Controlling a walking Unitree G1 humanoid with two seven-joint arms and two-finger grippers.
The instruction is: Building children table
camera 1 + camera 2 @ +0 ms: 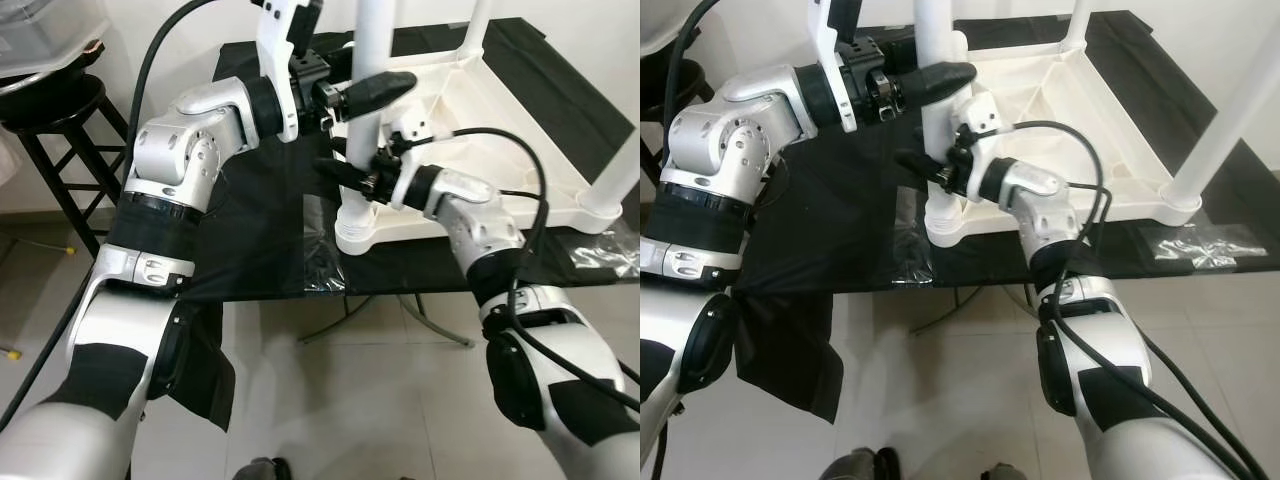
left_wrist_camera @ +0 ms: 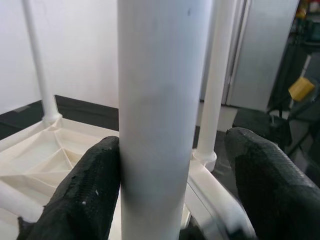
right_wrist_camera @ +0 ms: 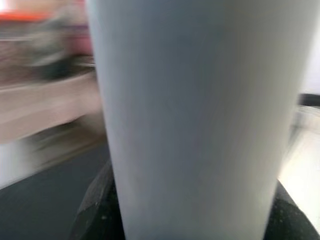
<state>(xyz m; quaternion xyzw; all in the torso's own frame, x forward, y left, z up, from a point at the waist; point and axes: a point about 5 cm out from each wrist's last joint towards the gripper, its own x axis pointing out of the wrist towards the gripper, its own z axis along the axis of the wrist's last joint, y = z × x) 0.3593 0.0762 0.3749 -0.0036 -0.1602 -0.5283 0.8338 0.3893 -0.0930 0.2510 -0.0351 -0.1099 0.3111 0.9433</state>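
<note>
Straddling the white leg (image 1: 368,90), left hand (image 1: 362,92) above right hand (image 1: 350,178).

- Top of near white leg (image 1: 370,60) cut off at 12 o'clock edge of the head views.
- Far legs (image 1: 478,28) likewise cropped at 12 o'clock.
- Black stool (image 1: 50,110) clipped at 9 o'clock.
- Right gripper (image 1: 345,175) partly hidden behind the leg; right wrist view shows fingers on both sides of it.
- Background in right wrist view blurred past telling.
- Shoe tips (image 1: 865,465) cropped at 6 o'clock.
</note>
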